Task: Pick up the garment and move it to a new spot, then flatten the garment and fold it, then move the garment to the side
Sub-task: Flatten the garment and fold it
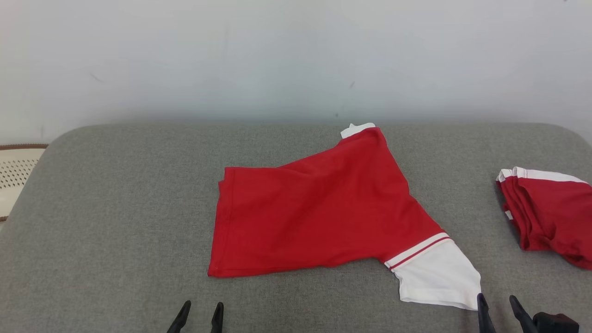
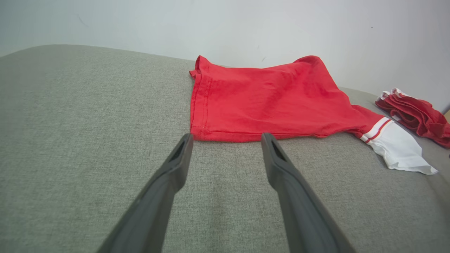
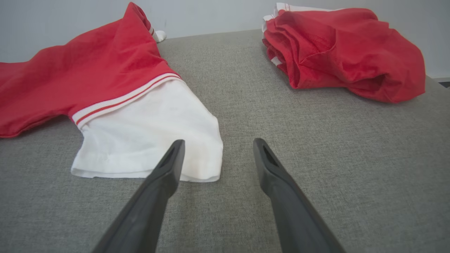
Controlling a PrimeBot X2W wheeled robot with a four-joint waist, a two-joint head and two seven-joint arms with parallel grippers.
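Note:
A red garment (image 1: pixel 319 210) with a white sleeve (image 1: pixel 437 273) lies folded in half on the grey cushioned surface (image 1: pixel 115 208), hem to the left. The garment (image 2: pixel 267 102) shows again in the left wrist view, and its white sleeve (image 3: pixel 147 137) in the right wrist view. My left gripper (image 1: pixel 200 310) stands open near the front edge, just short of the hem corner, nothing between its fingers. My right gripper (image 1: pixel 497 300) is open too, its left fingertip (image 3: pixel 172 158) over the sleeve's corner, holding nothing.
A second red and white garment (image 1: pixel 548 212) lies bunched at the right edge of the surface. A pale perforated object (image 1: pixel 16 175) sits off the left side. A plain white wall (image 1: pixel 296 55) rises behind.

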